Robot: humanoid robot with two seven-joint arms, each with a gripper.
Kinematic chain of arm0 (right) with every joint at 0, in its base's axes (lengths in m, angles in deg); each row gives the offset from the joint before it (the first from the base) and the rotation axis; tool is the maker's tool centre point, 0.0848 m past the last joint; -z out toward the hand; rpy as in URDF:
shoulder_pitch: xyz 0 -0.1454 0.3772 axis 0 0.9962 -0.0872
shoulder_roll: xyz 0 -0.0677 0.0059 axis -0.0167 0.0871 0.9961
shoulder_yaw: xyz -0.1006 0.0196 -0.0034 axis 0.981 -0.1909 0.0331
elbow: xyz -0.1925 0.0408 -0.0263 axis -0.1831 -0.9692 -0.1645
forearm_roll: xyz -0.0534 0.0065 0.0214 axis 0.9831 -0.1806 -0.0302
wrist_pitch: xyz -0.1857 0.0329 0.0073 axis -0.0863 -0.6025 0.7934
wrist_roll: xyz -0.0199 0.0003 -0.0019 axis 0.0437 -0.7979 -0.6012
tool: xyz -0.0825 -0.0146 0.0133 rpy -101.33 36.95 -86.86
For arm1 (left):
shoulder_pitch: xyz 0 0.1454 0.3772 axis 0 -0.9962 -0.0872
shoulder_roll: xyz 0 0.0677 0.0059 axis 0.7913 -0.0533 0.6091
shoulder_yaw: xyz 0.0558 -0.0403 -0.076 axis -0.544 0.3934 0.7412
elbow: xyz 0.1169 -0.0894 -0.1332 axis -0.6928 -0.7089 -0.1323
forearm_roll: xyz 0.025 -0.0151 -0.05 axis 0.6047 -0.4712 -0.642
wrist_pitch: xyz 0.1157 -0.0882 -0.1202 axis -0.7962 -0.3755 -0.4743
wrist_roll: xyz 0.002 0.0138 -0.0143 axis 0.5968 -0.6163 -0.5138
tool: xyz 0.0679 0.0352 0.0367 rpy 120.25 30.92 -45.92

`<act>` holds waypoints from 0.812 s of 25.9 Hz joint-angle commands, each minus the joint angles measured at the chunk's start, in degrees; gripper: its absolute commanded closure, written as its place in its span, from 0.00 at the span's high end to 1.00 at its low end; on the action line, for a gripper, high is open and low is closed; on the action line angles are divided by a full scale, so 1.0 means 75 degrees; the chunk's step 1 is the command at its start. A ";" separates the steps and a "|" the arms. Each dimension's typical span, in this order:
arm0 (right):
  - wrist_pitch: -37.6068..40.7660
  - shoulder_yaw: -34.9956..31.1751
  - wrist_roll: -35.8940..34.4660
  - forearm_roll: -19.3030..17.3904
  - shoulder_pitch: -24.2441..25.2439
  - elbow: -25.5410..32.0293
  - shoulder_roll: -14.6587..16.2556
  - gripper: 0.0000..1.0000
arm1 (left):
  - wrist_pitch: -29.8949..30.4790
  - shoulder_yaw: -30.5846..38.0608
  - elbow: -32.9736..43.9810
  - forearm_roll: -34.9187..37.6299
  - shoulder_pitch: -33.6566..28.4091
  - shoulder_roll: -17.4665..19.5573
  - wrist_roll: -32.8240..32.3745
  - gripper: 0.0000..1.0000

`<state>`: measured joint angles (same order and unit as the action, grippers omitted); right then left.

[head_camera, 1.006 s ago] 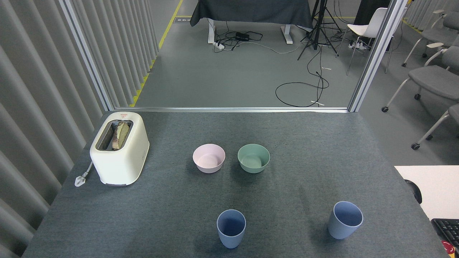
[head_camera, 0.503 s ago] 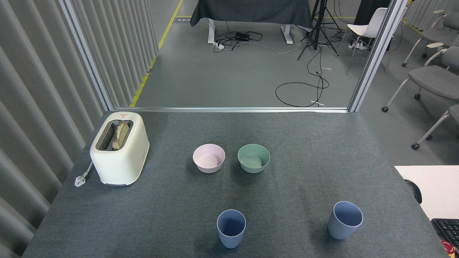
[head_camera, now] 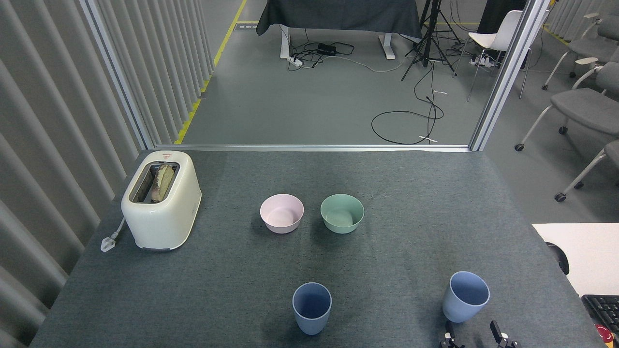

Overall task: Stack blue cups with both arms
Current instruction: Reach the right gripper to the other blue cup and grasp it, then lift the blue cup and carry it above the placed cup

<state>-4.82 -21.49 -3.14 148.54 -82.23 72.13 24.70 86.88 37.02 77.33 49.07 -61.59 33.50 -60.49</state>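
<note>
The right claw [head_camera: 477,334], fingertips spread, sits at six o'clock just below the right blue cup [head_camera: 465,296] on the desk [head_camera: 232,285].

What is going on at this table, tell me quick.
Cup stacking is only starting. Two blue cups stand upright and apart on the grey table: the middle cup and the right cup. The right gripper is moving in at the bottom edge, open, just below the right cup. Nothing is held. The left gripper is out of sight.

Only the right claw [head_camera: 476,337] shows, its two black fingertips [head_camera: 495,327] apparently spread apart, pointing up.
</note>
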 commanded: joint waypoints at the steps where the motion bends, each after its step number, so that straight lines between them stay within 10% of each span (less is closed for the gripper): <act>1: 0.0002 0.0011 0.0051 0.0007 -0.0182 -0.0114 0.0043 1.00 | -0.0001 0.0001 -0.0002 -0.0002 -0.0001 -0.0001 0.0000 1.00; 21: 0.0084 0.0234 0.0215 0.0019 -0.1283 -0.0982 0.0089 1.00 | -0.0001 0.0001 -0.0002 -0.0013 -0.0001 -0.0013 0.0012 1.00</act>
<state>-4.24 -20.48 -1.66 148.66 -90.33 66.08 25.36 86.86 37.06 77.32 49.06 -61.60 33.40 -60.38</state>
